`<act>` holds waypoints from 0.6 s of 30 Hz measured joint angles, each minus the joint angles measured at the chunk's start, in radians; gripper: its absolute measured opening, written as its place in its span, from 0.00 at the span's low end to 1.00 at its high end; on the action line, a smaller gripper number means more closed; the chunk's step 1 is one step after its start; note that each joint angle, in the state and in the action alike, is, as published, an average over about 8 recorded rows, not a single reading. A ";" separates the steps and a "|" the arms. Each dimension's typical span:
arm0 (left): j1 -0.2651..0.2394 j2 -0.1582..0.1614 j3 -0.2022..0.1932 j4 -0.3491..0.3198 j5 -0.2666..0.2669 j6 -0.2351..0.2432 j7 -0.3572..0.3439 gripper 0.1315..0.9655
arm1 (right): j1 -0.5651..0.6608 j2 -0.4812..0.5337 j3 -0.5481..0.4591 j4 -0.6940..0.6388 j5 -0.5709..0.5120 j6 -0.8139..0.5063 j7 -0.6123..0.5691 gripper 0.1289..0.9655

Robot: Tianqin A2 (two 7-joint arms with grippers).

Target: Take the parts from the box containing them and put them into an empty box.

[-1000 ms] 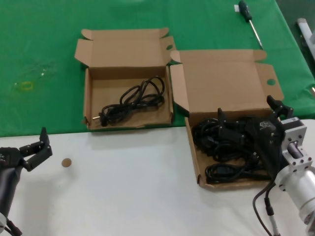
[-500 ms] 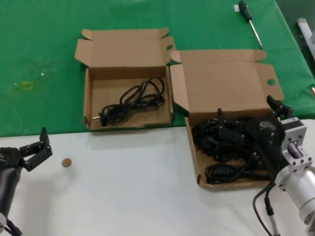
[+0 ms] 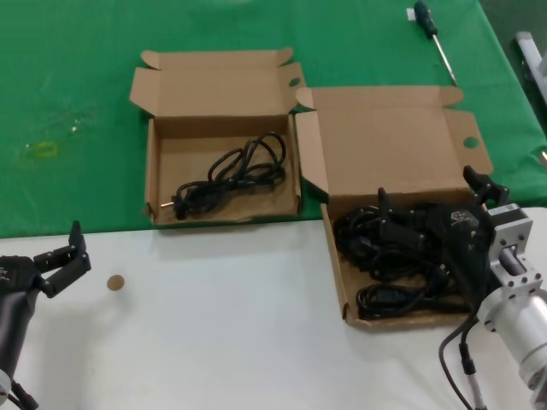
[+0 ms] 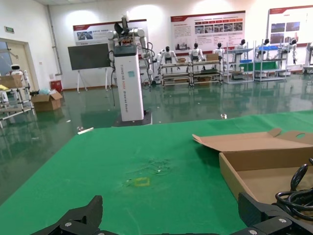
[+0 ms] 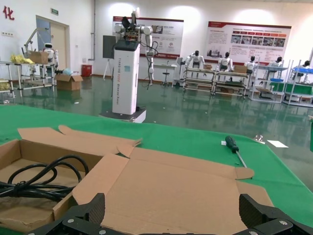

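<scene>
The shallow box with the big lid [image 3: 389, 141] stands at the right and holds several black power cords [image 3: 385, 252]. My right gripper [image 3: 430, 193] hovers over these cords, jaws open wide and empty; in its wrist view the gripper [image 5: 169, 205] faces the flat lid [image 5: 181, 191]. The taller-walled box [image 3: 150, 171] at centre-left holds one coiled cord [image 3: 231, 175], which also shows in the right wrist view [image 5: 39, 183] and the left wrist view [image 4: 296, 196]. My left gripper [image 3: 73, 252] is parked open and empty over the white table at lower left.
A screwdriver [image 3: 432, 30] lies on the green cloth at the back right. A small brown disc [image 3: 114, 282] lies on the white table near the left gripper. A yellow mark [image 3: 41, 149] is on the cloth at the left.
</scene>
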 joint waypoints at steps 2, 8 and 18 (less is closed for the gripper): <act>0.000 0.000 0.000 0.000 0.000 0.000 0.000 1.00 | 0.000 0.000 0.000 0.000 0.000 0.000 0.000 1.00; 0.000 0.000 0.000 0.000 0.000 0.000 0.000 1.00 | 0.000 0.000 0.000 0.000 0.000 0.000 0.000 1.00; 0.000 0.000 0.000 0.000 0.000 0.000 0.000 1.00 | 0.000 0.000 0.000 0.000 0.000 0.000 0.000 1.00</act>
